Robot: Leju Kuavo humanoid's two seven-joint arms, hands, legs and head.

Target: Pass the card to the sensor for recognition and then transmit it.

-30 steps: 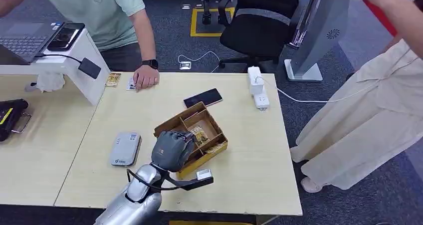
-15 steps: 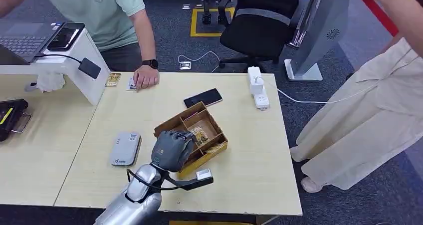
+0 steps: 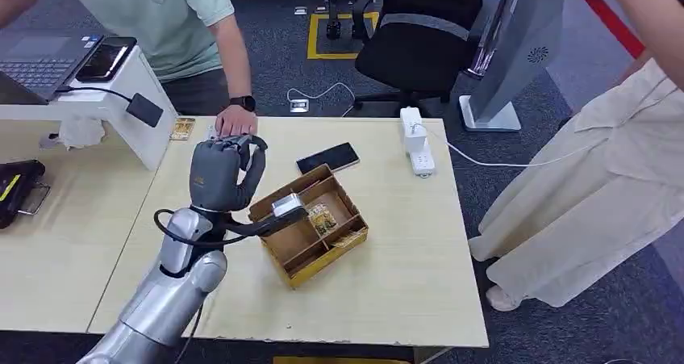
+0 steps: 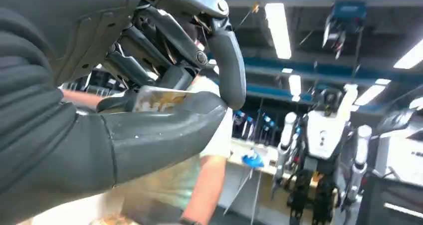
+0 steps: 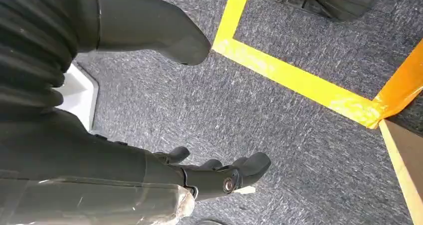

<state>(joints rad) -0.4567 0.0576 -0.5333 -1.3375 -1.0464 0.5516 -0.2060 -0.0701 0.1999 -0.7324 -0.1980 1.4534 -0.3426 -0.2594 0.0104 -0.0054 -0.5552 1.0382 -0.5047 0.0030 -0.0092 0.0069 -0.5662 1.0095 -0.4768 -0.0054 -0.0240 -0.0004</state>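
Observation:
My left hand (image 3: pixel 216 173) is raised above the table, just in front of a person's hand (image 3: pixel 235 124) that rests on the far edge. In the left wrist view my left hand (image 4: pixel 164 80) pinches a pale card (image 4: pixel 158 98) between the thumb (image 4: pixel 164 130) and the dark fingers (image 4: pixel 227 60). My forearm crosses the spot where the grey card reader lay and hides it. A compartmented cardboard box (image 3: pixel 300 247) with small cards (image 3: pixel 323 217) in it stands to the right of that hand. My right hand (image 5: pixel 219 177) hangs over the carpet with nothing in it.
A black phone (image 3: pixel 328 158) lies behind the box, and a white power strip (image 3: pixel 416 142) at the far right of the table. A white stand (image 3: pixel 133 98) with a laptop is at the left. One person stands across the table and another stands at the right.
My left hand rose out of the box and swung up and left toward the person's hand. My arm now covers the grey reader that was in sight before.

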